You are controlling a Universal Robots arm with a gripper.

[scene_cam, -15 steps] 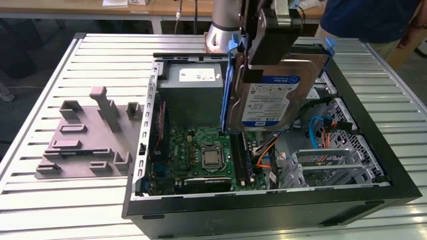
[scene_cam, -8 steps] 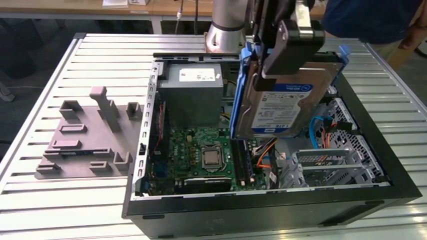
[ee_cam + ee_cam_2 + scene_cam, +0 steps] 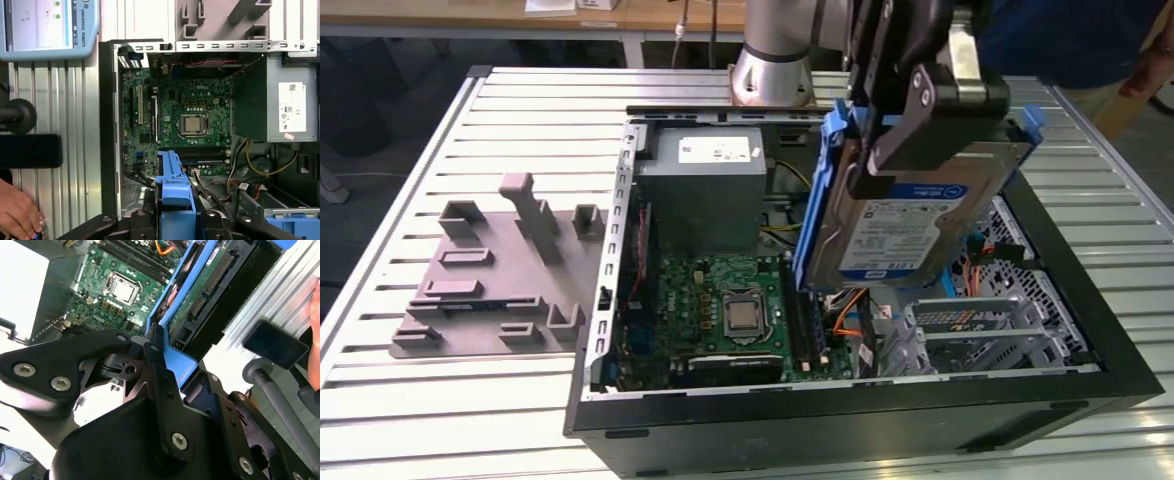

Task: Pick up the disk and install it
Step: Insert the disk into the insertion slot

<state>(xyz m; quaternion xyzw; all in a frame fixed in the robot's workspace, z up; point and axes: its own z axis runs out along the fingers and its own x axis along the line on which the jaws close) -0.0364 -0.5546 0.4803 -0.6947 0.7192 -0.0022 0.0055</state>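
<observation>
The disk [image 3: 907, 232], a silver hard drive with a white-and-blue label in blue carrier rails, hangs tilted on edge above the open computer case [image 3: 854, 410]. My gripper [image 3: 887, 160] is shut on its upper part. In the second wrist view the disk's blue rails run away from the black fingers [image 3: 152, 357] that clamp it. In the first wrist view the blue carrier end [image 3: 175, 190] juts out over the case interior. It hangs over the drive cage [image 3: 987, 330] on the exterior view's right side of the case.
Inside the case lie the motherboard [image 3: 720, 300] and the grey power-supply box [image 3: 700, 190]. A grey fixture plate [image 3: 494, 270] sits on the slatted table at the exterior view's left. A person's hand [image 3: 17, 215] rests near a teach pendant [image 3: 45, 25] beside the case.
</observation>
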